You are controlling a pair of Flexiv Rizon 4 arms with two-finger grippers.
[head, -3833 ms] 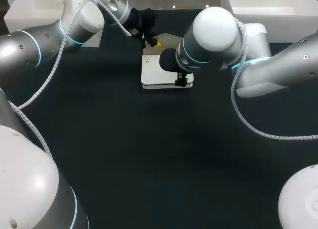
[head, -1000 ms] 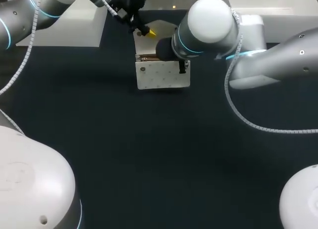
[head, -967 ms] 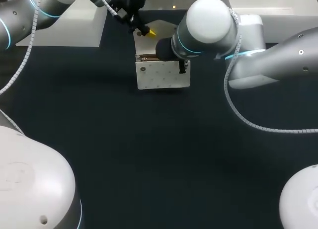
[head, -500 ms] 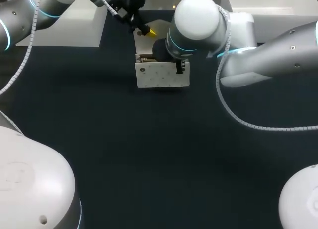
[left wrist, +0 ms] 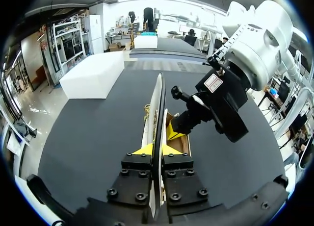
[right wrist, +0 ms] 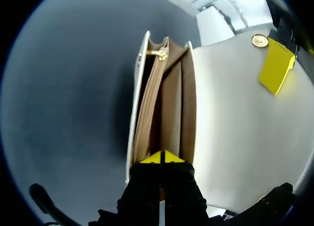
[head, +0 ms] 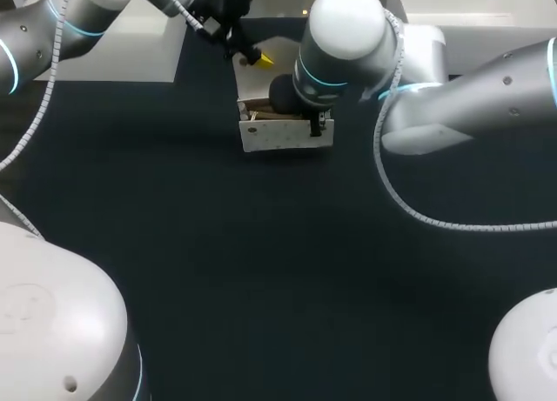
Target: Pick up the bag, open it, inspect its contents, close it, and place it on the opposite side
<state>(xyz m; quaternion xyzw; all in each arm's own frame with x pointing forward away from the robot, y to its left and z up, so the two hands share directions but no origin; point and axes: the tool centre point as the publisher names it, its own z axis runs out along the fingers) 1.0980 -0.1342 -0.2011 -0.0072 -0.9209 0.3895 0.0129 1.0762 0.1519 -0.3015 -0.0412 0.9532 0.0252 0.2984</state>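
One white handbag [head: 278,133], opened, raised flap [left wrist: 158,103] pinched by the left gripper [left wrist: 156,148], tan-lined end clamped by the right gripper [right wrist: 161,158].

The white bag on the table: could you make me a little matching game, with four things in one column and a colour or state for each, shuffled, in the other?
Things:
1. flap
2. lining of the bag
3. zipper pull
4. table

Descriptions:
A. gold
B. dark
C. white, pinched in the left gripper
D. tan

Pairs: 1-C, 2-D, 3-A, 4-B.
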